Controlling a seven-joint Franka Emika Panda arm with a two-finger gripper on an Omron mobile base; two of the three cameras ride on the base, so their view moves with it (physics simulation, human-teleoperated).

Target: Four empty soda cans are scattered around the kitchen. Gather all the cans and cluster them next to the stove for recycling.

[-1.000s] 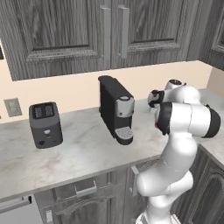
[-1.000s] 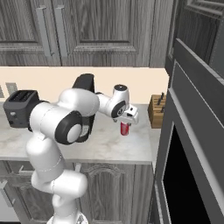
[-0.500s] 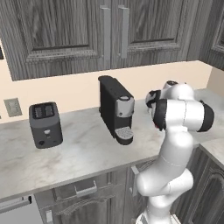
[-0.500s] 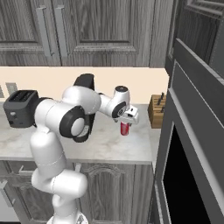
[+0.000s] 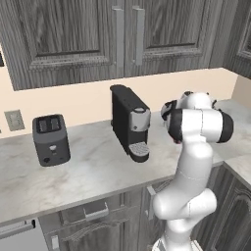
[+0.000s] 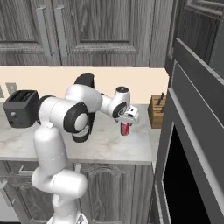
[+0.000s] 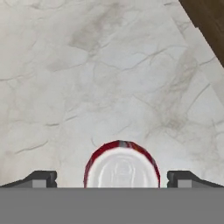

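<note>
The arm has swung in slightly, so the spread tool (image 7: 121, 179) now straddles the small red soda can (image 6: 125, 128) upright on the grey marble worktop (image 7: 87, 87), ready for pinching.

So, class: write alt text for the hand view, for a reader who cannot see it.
A red soda can with a silver top stands upright on a grey marble counter, seen from above between the open gripper fingertips.

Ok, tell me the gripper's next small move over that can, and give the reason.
Probably lower a little further, then close. The gripper is open, its fingertips on either side of the upright soda can on the counter, apparently still near the can's top.
</note>
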